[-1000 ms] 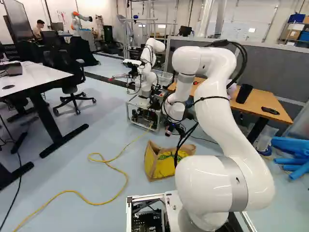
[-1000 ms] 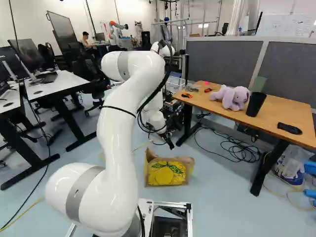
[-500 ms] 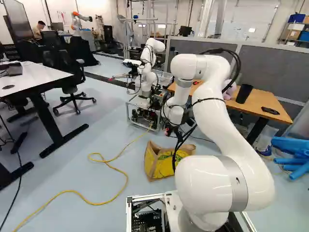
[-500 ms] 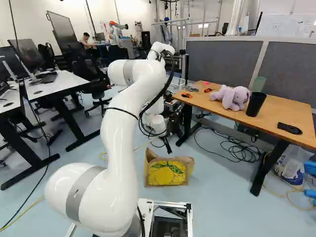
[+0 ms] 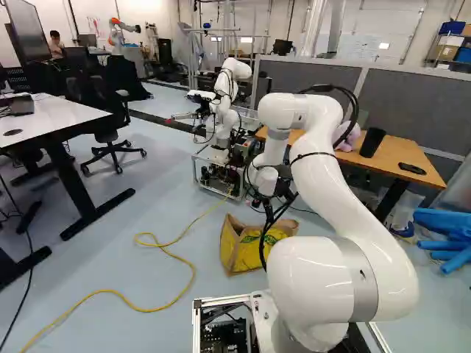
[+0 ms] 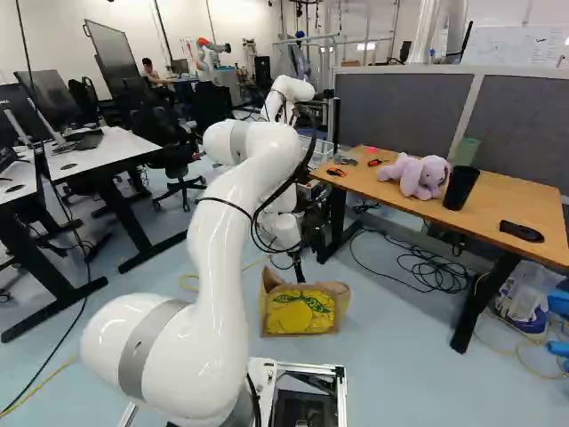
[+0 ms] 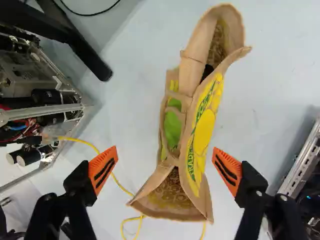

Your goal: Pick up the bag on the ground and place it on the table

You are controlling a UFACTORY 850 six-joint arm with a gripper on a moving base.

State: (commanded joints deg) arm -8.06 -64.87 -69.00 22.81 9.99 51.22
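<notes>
My gripper [image 6: 298, 267] points down above the far side of the bag [image 6: 300, 313] in the right base view, partly hidden by the arm and cables. Its orange-padded fingers [image 7: 165, 168] stand wide open in the wrist view, one on each side of the bag lower down, with no contact visible. The brown bag [image 7: 204, 132], printed yellow and green, stands on the floor with its mouth partly open; a handle loop [image 7: 184, 105] lies across its top. The wooden table [image 6: 493, 197] stands beyond and to the right of the bag.
A purple plush toy [image 6: 418, 175], black cup [image 6: 460, 188] and small tools [image 6: 336, 172] are on the table. Another robot [image 5: 224, 103] stands beyond the bag. A yellow cable [image 5: 176, 254] runs along the floor; black cables [image 6: 431, 267] lie beneath the table.
My arm's raised elbow has sunk and shifted away from the base. The wrist has lowered and swung, leaving the gripper more upright over the bag. Base and bag have stayed put.
</notes>
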